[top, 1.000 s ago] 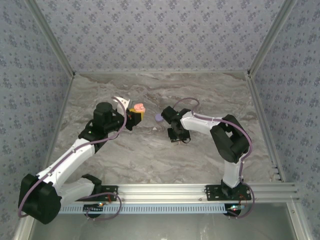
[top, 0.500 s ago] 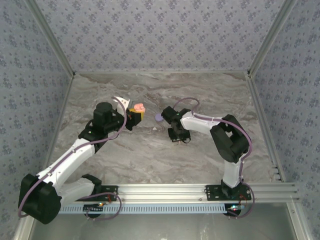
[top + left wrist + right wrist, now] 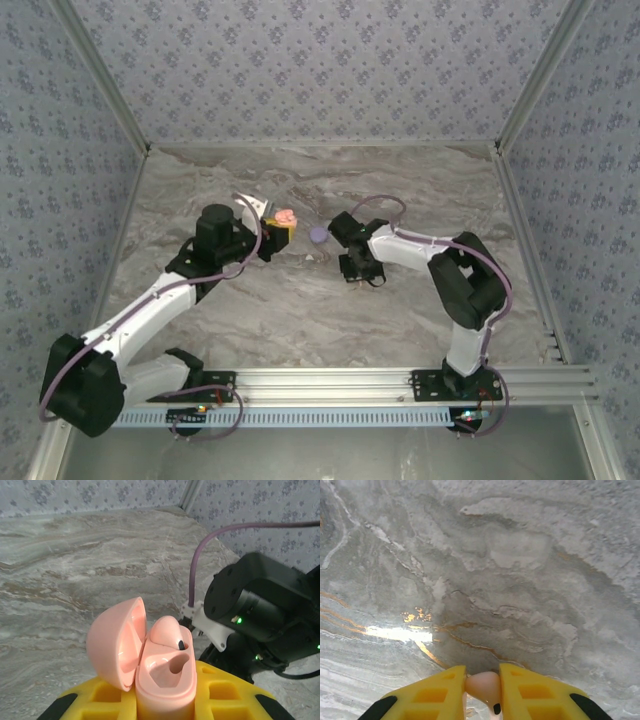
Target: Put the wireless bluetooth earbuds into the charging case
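Clamped by left gripper (image 3: 165,702): pink charging case (image 3: 150,665), lid open, seated earbud (image 3: 167,631) inside — second earbud (image 3: 482,686) pinched by right gripper (image 3: 482,692), bottom centre.

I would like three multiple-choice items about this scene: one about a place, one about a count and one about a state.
1. Where is the pink charging case?
A. lying loose, untouched
B. in the left gripper
C. in a drawer

2. How many earbuds sit in the case?
A. none
B. one
C. two

3. How is the case's lid?
A. open
B. shut
C. taken off

Answers:
1 B: the left wrist view shows it between that gripper's yellow fingers.
2 B: one socket is filled, the other is bare.
3 A: the lid stands swung back beside the body.
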